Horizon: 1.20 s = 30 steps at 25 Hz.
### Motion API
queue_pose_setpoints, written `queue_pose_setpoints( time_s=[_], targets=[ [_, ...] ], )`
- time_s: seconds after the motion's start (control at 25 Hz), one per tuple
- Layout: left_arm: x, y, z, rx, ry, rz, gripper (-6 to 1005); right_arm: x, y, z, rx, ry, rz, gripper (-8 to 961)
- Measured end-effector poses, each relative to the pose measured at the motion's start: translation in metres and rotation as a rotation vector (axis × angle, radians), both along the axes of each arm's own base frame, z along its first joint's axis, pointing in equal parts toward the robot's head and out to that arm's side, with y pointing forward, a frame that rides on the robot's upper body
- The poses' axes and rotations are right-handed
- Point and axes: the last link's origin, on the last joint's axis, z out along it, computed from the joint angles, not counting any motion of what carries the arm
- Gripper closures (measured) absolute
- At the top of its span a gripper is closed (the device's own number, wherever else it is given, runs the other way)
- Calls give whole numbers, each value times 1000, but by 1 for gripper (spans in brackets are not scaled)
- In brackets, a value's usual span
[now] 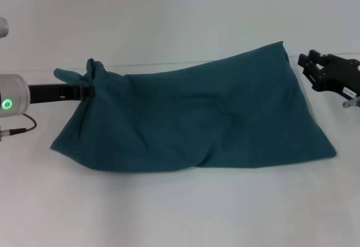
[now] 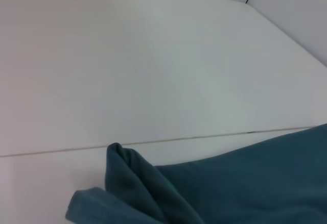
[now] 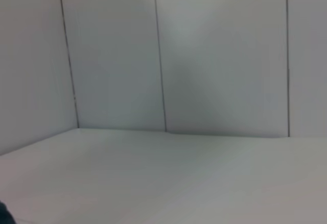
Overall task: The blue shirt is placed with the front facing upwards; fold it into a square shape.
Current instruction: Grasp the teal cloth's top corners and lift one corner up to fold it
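A: The blue shirt sat across the middle of the head frame on the white table, plain teal side up, no lettering showing. You had it draped like a tent, its lower edge resting on the surface.

B: And your left gripper, at the left of the frame, was clamped shut on a bunched corner of the cloth, lifted off the table. In the left wrist view that gathered fold sat at the bottom edge.

A: What about the other side?

B: Your right gripper, at the upper right, was just beside the shirt's raised right corner. Its fingers looked parted, nothing between them that I could see. The right wrist view gave only table and paneled wall.
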Motion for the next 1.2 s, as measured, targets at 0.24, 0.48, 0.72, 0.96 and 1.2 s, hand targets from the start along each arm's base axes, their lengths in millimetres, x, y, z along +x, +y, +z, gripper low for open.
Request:
queue_pose_setpoints(
  time_s=[0.24, 0.48, 0.72, 0.96, 1.2],
  targets=[
    [6, -1, 6, -1, -48, -41, 984, -11, 0, -40, -13, -36, 54, 734],
    [10, -1, 11, -1, -79, -66, 984, -31, 1, -83, -33, -108, 104, 954],
    [16, -2, 14, 2, -104, -91, 984, -44, 3, -105, -67, -120, 105, 954],
    [17, -1, 25, 15, -132, -108, 984, -54, 4, -114, -78, -99, 99, 953],
    [20, -2, 31, 25, -154, -127, 984, -69, 11, -127, -122, -97, 88, 953]
  ],
)
